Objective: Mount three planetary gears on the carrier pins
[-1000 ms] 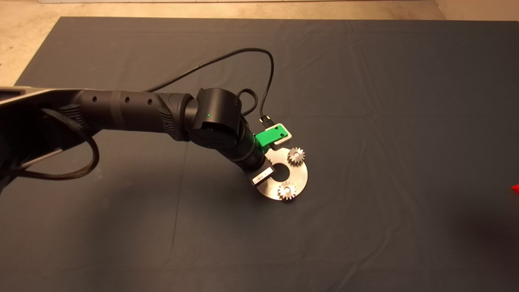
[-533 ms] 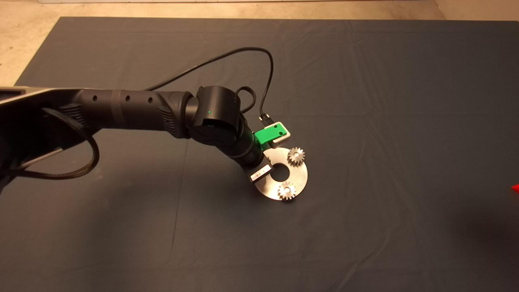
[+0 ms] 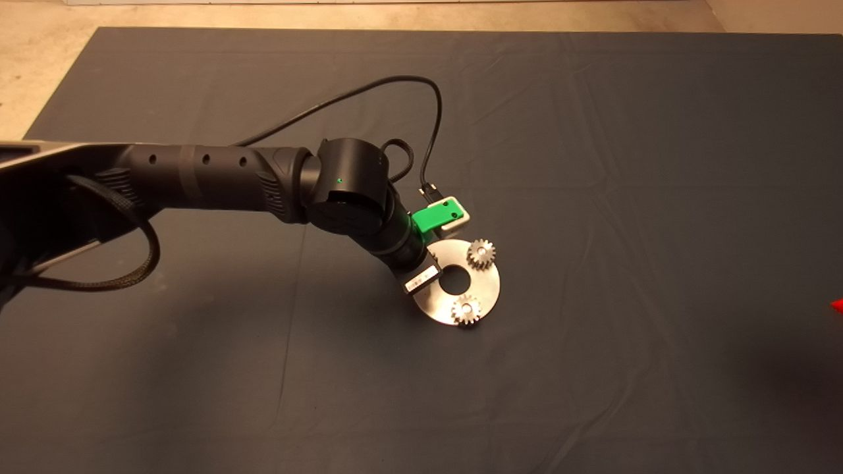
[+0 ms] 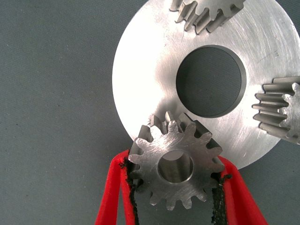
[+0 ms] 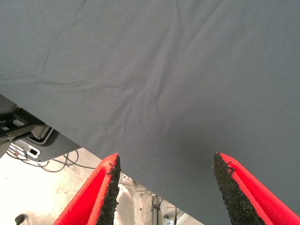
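Note:
A shiny round disc (image 3: 489, 284) with a central hole lies mid-mat. Two planetary gears sit on its pins, one at the far side (image 3: 481, 253) and one at the near side (image 3: 466, 309). My left gripper (image 4: 174, 161) is shut on a third gear (image 4: 176, 187), held flat over the disc's (image 4: 145, 70) left rim. Metal shows inside its bore; I cannot tell whether it is seated on the pin. In the head view the wrist (image 3: 421, 276) hides this gear and the third pin. The other two gears (image 4: 208, 14) (image 4: 281, 108) show in the left wrist view.
My right gripper (image 5: 164, 159) is open and empty, parked at the mat's right edge, with only a red tip (image 3: 838, 305) in the head view. A black cable (image 3: 435, 131) loops above the left wrist. Bare wrinkled mat surrounds the disc.
My left wrist has shifted slightly to the left over the disc's rim. The disc and its two seated gears have not moved.

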Robot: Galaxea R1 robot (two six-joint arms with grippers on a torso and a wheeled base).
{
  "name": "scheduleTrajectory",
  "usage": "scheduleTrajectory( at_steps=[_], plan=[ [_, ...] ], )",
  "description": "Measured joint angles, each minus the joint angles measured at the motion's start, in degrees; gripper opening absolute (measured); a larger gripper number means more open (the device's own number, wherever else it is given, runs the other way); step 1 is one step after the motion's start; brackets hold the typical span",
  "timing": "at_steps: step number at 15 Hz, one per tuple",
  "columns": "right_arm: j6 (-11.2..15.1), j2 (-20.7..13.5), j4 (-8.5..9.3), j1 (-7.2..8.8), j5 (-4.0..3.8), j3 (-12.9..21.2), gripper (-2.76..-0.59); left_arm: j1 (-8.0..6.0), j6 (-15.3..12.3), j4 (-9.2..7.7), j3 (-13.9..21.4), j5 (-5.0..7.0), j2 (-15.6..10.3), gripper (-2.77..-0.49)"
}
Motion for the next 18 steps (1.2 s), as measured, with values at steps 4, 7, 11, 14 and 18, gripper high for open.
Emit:
scheduleTrajectory(
  at_steps=[4,7,11,14,18],
  plan=[
    [0.0,-0.2,0.00,0.00,-0.05,0.0,-1.91,-0.02,0.7,0.13,-0.5,-0.37,0.0,-2.66],
    [0.0,-0.2,0.00,0.02,-0.02,0.0,-1.91,0.13,1.5,0.29,-0.8,-0.75,0.0,-2.66],
    [0.0,-0.2,0.00,0.00,-0.05,0.0,-1.91,0.45,1.7,1.99,-0.8,-1.06,0.0,-2.66],
    [0.0,-0.2,0.00,0.00,-0.02,0.0,-1.91,0.66,2.9,2.38,-0.9,-1.14,0.0,-2.66],
    [0.0,-0.2,0.00,0.00,-0.05,0.0,-1.91,1.07,3.2,3.08,-0.9,-1.60,-0.2,-2.66]
  ],
)
